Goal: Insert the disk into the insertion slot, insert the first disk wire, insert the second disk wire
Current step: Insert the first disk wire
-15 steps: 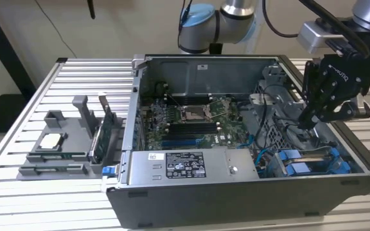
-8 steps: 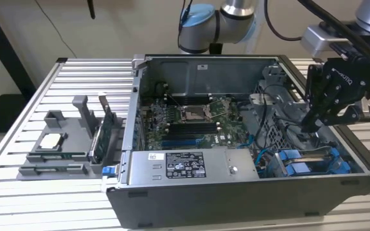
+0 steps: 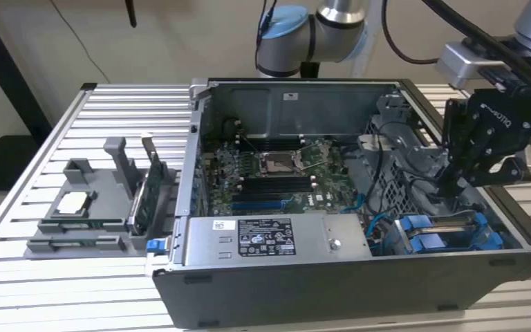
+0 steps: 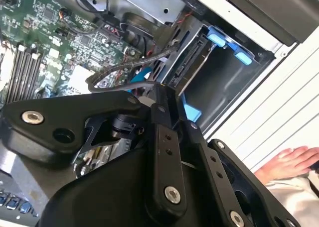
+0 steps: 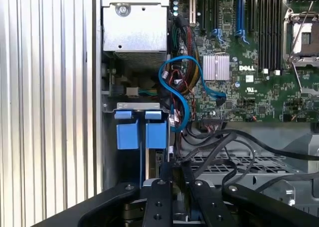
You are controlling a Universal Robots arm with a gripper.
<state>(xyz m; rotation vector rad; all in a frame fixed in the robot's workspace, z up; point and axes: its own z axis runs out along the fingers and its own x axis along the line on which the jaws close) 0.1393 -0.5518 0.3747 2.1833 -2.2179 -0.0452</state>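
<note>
Where the gripper (image 3: 448, 188) hangs inside the case (image 3: 339, 294), its fingers (image 5: 162, 187) look pressed together among black cables (image 5: 219, 147), grasp unclear. The disk (image 5: 155, 135) sits in the insertion slot (image 4: 224, 82).

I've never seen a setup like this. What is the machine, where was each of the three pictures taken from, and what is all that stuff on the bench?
The machine is one silver-and-blue robot arm ending in a black gripper. The exterior view comes from a camera standing off the arm. It shows a dark grey open computer case on a slatted metal table, with a grey plastic parts holder beside it on the exterior view's left. Both wrist views come from cameras riding on the arm, looking past the gripper into the case and onto the green motherboard. The gripper hangs by the dark grey metal drive bay, where the disk's bright blue plastic carrier sits. Black cables run close by. Whether it holds anything, I cannot tell. A person's hand shows beside the case.
</note>
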